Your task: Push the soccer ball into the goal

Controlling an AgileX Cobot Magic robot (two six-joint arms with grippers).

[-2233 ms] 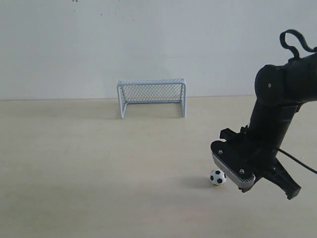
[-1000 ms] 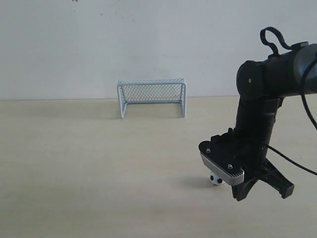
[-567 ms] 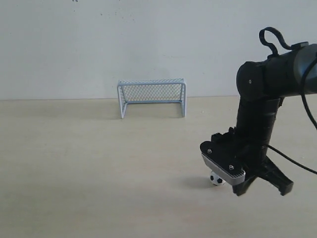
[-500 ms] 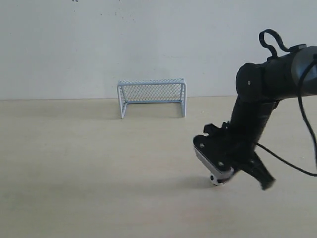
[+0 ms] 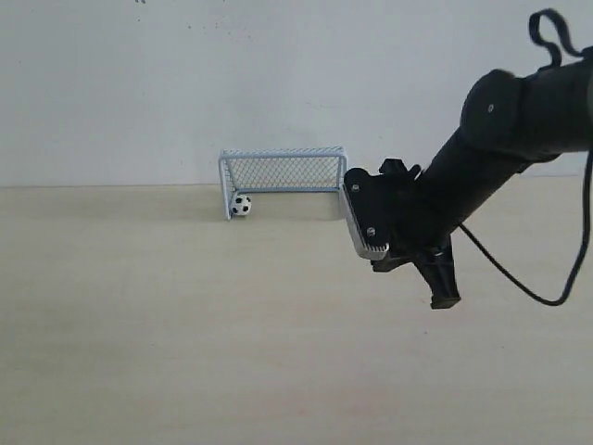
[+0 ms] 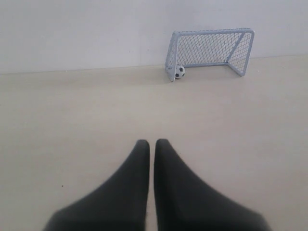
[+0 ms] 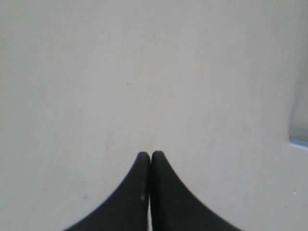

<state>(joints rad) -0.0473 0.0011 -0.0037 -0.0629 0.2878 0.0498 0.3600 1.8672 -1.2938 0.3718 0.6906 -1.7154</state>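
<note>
The soccer ball (image 5: 241, 205) rests on the table inside the goal (image 5: 283, 172), against its left post. The left wrist view shows the same: the ball (image 6: 179, 72) sits just inside the goal (image 6: 211, 32), far ahead of my left gripper (image 6: 152, 143), which is shut with nothing in it. My right gripper (image 5: 445, 298) hangs above the table to the right of the goal, fingers pointing down, well away from the ball. In its own view the right gripper (image 7: 150, 154) is shut and empty, with neither ball nor goal mesh visible.
A pale wall (image 5: 278, 83) rises right behind the goal. The light wooden table (image 5: 185, 324) stretches toward the front. A pale blue edge (image 7: 299, 141) shows at the side of the right wrist view.
The ball has rolled from beside my right gripper at the front right across the table into the goal. My right arm swung up and toward the goal, lifting off the table.
</note>
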